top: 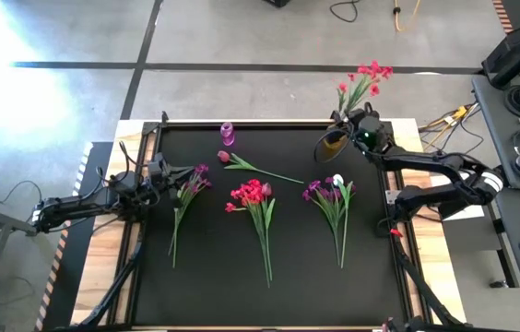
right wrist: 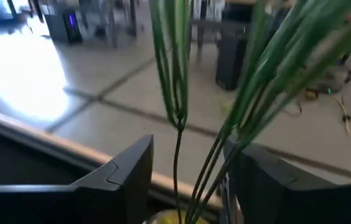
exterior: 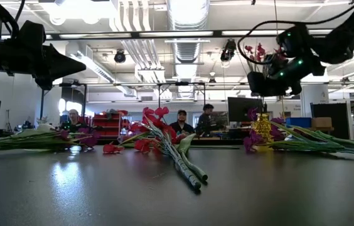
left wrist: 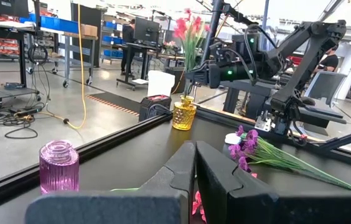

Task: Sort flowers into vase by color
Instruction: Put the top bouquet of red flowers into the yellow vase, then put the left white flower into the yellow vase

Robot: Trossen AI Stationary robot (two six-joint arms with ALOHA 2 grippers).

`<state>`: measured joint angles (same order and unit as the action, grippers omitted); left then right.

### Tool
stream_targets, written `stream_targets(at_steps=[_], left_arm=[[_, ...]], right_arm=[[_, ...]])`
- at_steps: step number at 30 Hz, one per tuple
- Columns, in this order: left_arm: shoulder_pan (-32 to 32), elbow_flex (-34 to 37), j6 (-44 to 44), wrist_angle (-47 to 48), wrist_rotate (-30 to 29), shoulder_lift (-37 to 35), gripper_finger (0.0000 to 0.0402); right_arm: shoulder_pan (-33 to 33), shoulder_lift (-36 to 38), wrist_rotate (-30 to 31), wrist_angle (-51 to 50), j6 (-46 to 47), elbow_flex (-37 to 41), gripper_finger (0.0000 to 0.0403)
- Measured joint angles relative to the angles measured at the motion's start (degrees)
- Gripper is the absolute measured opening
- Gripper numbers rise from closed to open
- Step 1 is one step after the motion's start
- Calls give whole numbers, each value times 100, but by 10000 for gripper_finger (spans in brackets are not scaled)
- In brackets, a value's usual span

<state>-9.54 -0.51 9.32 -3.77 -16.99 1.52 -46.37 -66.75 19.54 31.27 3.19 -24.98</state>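
Over the mat's far right corner, the right gripper [top: 360, 132], fingers apart astride the stems, steadies red flowers [top: 367, 77] in the amber vase [top: 331, 146], while the left gripper [top: 170, 171], jaws together, hangs beside a purple bunch [top: 189, 187].

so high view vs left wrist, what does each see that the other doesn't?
High only: the purple bunch by the left gripper, the red bunch mid-mat, and the single stem.
Left wrist only: the left fingers closed together, and the room behind.
Both: purple vase, yellow vase holding red flowers under the right gripper, purple-white bunch.
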Motion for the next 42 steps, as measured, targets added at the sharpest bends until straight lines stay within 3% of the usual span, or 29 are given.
stream_targets(at_steps=[20, 33, 42], left_arm=[[0, 2, 0, 0, 0, 0, 0], [0, 1, 0, 0, 0, 1, 0], [0, 1, 0, 0, 0, 2, 0]], right_arm=[[257, 1203, 3, -2880, 136, -774, 249], [892, 2064, 154, -4225, 390, -764, 246], [1405, 2270, 143, -5643, 680, -1067, 195]])
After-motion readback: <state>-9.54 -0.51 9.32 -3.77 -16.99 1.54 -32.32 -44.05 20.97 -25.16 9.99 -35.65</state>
